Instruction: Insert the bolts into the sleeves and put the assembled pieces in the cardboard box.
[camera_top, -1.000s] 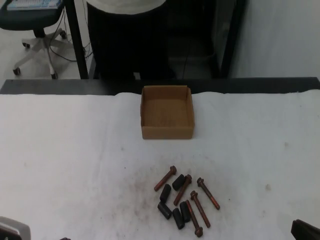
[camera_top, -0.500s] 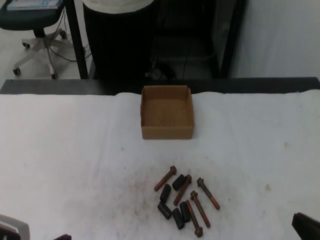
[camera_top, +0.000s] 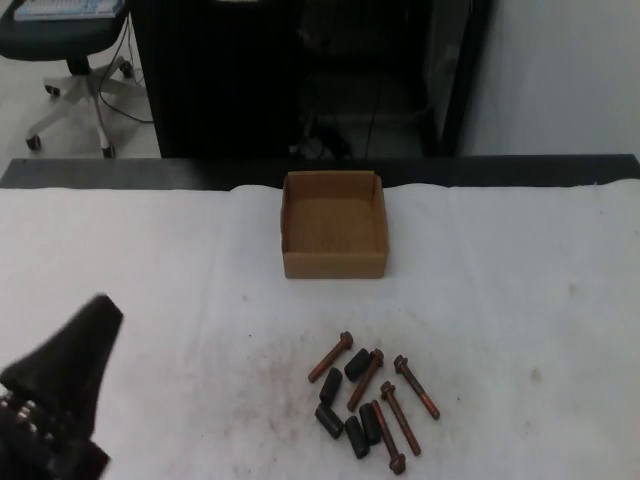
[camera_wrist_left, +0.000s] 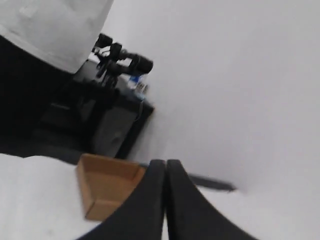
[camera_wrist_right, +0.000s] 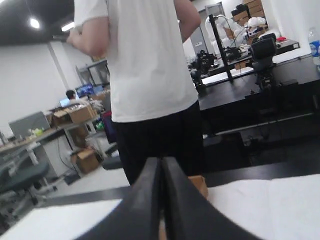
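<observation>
Hovering above the desk (camera_top: 150, 260) with left hand (camera_wrist_left: 166, 163) pinched closed and empty, right hand (camera_wrist_right: 161, 161) likewise; leaving bolts (camera_top: 400, 418) and sleeves (camera_top: 329, 421) lying loose, apart from the cardboard box (camera_top: 334, 265).

An arm (camera_top: 60, 390) at the near left is blurred and cut off by the picture's edge. The cardboard box (camera_wrist_right: 199, 184) is mostly hidden behind the right gripper (camera_wrist_right: 161, 161); the left gripper (camera_wrist_left: 166, 164) covers one of its corners.
</observation>
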